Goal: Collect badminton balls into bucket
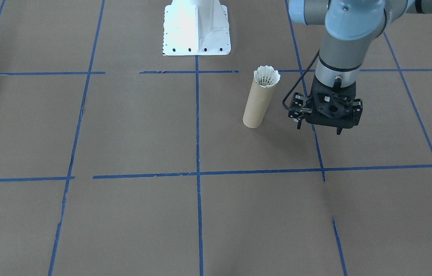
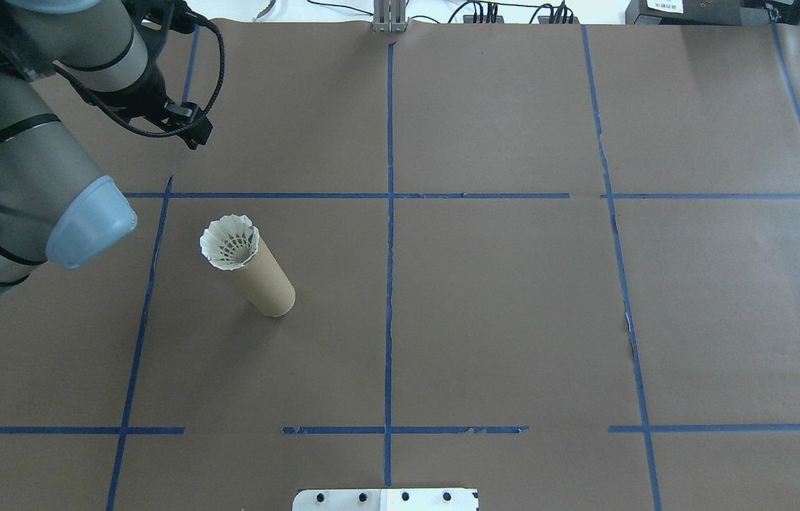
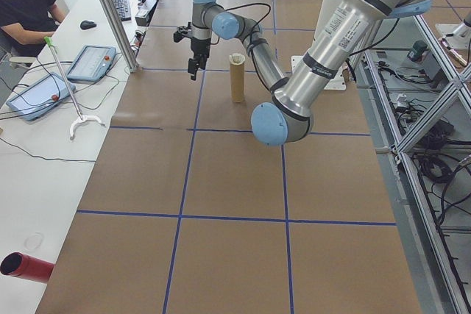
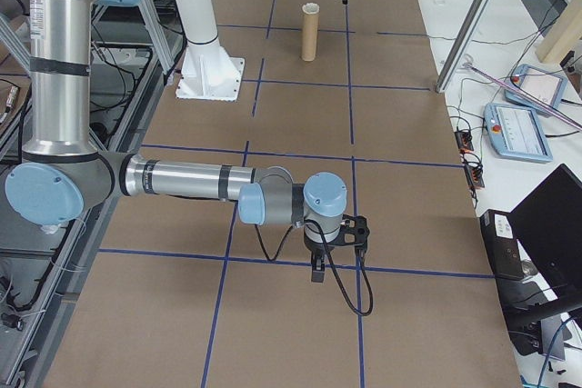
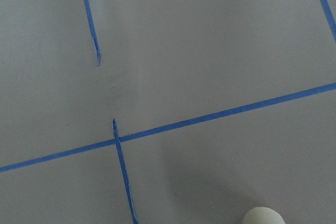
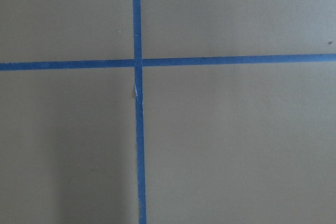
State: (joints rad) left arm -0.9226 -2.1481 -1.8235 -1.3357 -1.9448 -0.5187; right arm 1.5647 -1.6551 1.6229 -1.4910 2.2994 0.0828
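The cardboard tube (image 1: 258, 103) stands upright on the brown paper of the bench (image 1: 124, 134), toward the robot's left side and not far from the white robot base (image 1: 196, 28) at the robot's edge. The shuttlecock (image 1: 266, 76) sits in the tube's open mouth, its white feather skirt flaring above the rim, cork end down inside.

The left pincer (image 1: 318, 128) hangs above the bench just beside the tube, apart from it, pointing down over a blue tape line (image 1: 317, 145). It holds nothing; how wide its fingers stand I cannot tell.

The right pincer (image 4: 317, 272) hovers high over a tape crossing toward the bench's other end, well apart from the tube. I cannot tell whether it is open.
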